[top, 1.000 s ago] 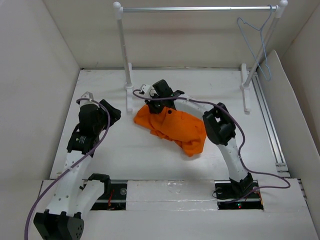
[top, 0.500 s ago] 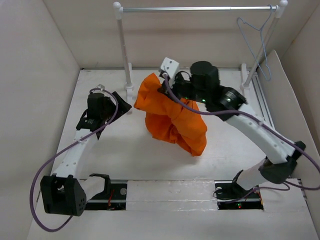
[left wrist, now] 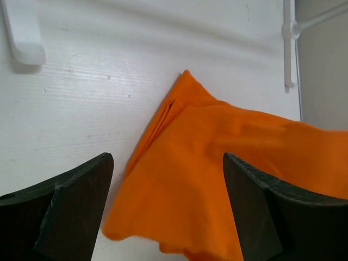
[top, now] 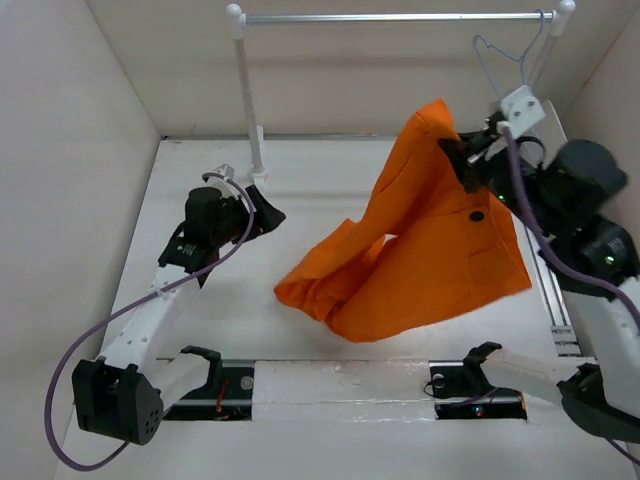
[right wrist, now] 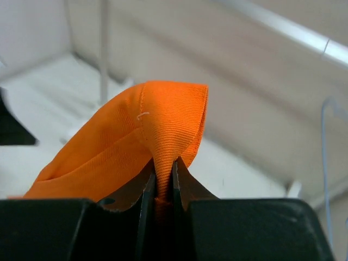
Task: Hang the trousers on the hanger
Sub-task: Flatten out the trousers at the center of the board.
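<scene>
The bright orange trousers (top: 420, 245) hang in the air, held by one upper corner, with a dark button (top: 477, 215) showing. Their lower end trails down to the white table. My right gripper (top: 455, 155) is shut on that corner fold (right wrist: 163, 136), raised high at the right, just below and left of the hanger. The pale blue-grey wire hanger (top: 512, 75) hangs from the right end of the rail and shows at the right wrist view's edge (right wrist: 324, 157). My left gripper (top: 268, 212) is open and empty, low over the table, pointing at the trousers' trailing end (left wrist: 206, 163).
The white-posted rail (top: 390, 17) spans the back, with posts at left (top: 247, 110) and right (top: 505, 150). White walls close in the left, back and right. A rail foot (left wrist: 24, 32) lies near my left gripper.
My right gripper has lifted the trousers off the table and swung up and right towards the hanger, so the cloth now hangs open. My left gripper moved right, towards the trousers.
</scene>
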You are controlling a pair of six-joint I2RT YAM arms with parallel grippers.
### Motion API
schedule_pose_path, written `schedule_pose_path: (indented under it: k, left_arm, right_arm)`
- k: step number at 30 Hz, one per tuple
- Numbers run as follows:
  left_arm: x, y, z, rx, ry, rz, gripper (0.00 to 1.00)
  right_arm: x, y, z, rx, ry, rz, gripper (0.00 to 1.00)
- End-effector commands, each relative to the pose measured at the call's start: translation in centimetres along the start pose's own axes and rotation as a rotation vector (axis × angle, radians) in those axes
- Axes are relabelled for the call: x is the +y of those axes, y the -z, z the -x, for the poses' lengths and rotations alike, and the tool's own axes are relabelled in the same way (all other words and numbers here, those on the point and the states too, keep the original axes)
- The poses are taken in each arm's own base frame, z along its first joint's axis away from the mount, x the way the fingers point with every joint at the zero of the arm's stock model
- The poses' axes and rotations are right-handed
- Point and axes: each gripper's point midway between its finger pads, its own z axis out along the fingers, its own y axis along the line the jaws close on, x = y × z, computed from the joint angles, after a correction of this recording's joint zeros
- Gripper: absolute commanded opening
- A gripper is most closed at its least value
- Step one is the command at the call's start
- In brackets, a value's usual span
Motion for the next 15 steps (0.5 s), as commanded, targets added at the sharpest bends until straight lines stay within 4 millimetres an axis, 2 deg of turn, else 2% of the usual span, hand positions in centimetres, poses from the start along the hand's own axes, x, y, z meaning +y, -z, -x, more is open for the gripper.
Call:
schedule_pose_path:
  k: [1, 2, 3, 4, 5, 6, 7, 8, 9, 10, 12, 15]
  left_arm:
    - [1.9, -0.2, -3.9, 0.116, -0.049, 0.037, 0.78]
    - [2.6, -0.2, -5.1, 0.154, -0.03, 0.051, 0.79]
    - [3.0, -0.3, -6.3, 0.187, -0.005, 0.05, 0.79]
    - [3.3, -0.3, -9.1, 0.27, 0.02, 0.025, 0.79]
    - [3.4, -0.7, -10.4, 0.306, 0.033, 0.019, 0.79]
    - [3.4, -0.9, -11.7, 0.342, 0.047, 0.021, 0.79]
    - [2.3, -1.0, -14.1, 0.397, 0.006, 0.007, 0.8]
    - [1.7, -1.4, -15.3, 0.427, -0.017, 0.011, 0.8]
    - [1.0, -1.6, -16.2, 0.44, -0.045, 0.015, 0.82]
    - [-1.0, -1.8, -17.2, 0.444, -0.096, 0.0, 0.83]
    - [-1.6, -2.1, -18.4, 0.463, -0.128, 0.025, 0.85]
    - [0.0, -1.9, -19.3, 0.472, -0.153, 0.133, 0.87]
  right_arm:
    - [-3.7, -2.7, -9.7, 0.227, -0.068, -0.187, 0.0]
    - [-4.4, -2.0, -10.2, 0.219, -0.077, -0.208, 0.0]
    - [-6.2, -1.5, -11.9, 0.25, -0.086, -0.268, 0.0]
    - [-6.9, -1.1, -12.4, 0.262, -0.087, -0.296, 0.0]
    - [-7.5, -0.8, -12.8, 0.268, -0.087, -0.319, 0.0]
    - [-8.5, -0.4, -13.4, 0.281, -0.085, -0.347, 0.0]
    - [-8.8, -0.3, -13.7, 0.287, -0.086, -0.349, 0.0]
    - [-8.9, -0.3, -14.0, 0.291, -0.086, -0.348, 0.0]
    - [-8.9, -0.1, -14.6, 0.302, -0.087, -0.349, 0.0]
    - [-9.0, 0.1, -14.9, 0.306, -0.089, -0.351, 0.0]
    - [-9.0, 0.3, -15.6, 0.319, -0.091, -0.348, 0.0]
    - [-8.0, 0.4, -16.2, 0.323, -0.093, -0.305, 0.0]
